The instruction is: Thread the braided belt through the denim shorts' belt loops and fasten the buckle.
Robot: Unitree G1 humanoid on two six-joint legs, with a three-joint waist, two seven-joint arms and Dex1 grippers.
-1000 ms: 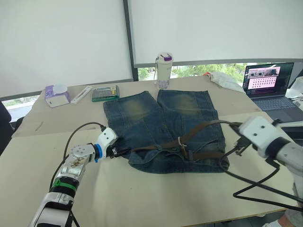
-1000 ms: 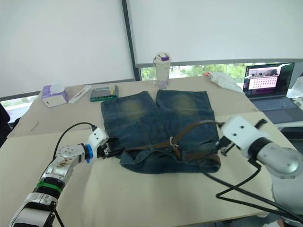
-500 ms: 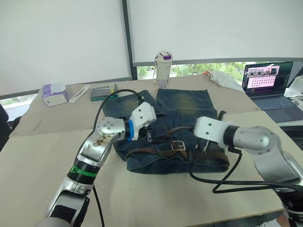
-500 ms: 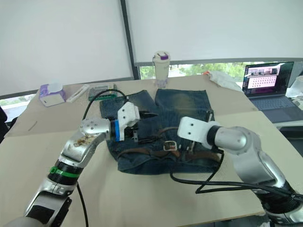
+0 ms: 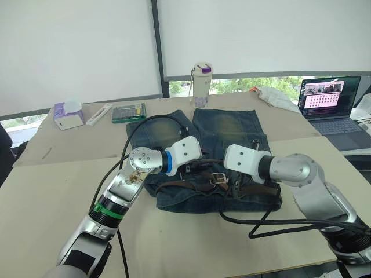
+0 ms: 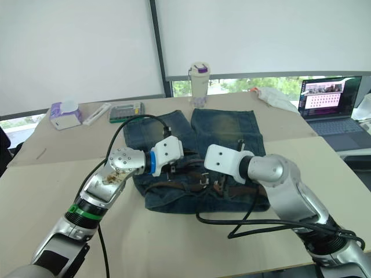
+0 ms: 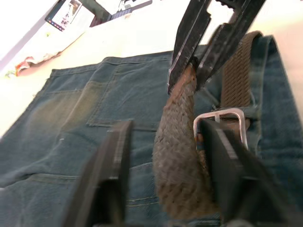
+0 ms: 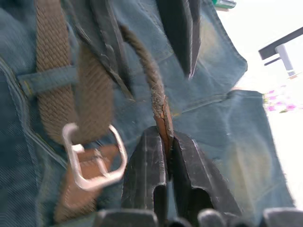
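Note:
The denim shorts [image 5: 232, 130] lie flat on the table, waistband toward me. The braided belt [image 5: 203, 186] runs along the waistband, passing under a belt loop [image 8: 47, 80], and its silver buckle [image 5: 218, 179] rests near the middle. My right gripper [image 8: 165, 139] is shut on the belt's worn reddish tip, lifted just above the denim. My left gripper [image 7: 164, 127] faces it over the waistband's left half. Its fingers [image 7: 118, 156] stand apart, one on each side of the raised strap, with a gap still showing. The buckle [image 7: 220, 125] lies just beside them.
A laptop [image 5: 327, 98] sits at the far right. A tumbler [image 5: 201, 84], a green box [image 5: 128, 113], a tissue box [image 5: 69, 114] and a white cloth [image 5: 275, 97] line the back. Black cables [image 5: 272, 223] loop over the table in front of the shorts.
Both arms came in from the shorts' outer sides to the waistband's middle. The right gripper brought the belt tip leftward. The left gripper rose to the strap, its fingers narrowing.

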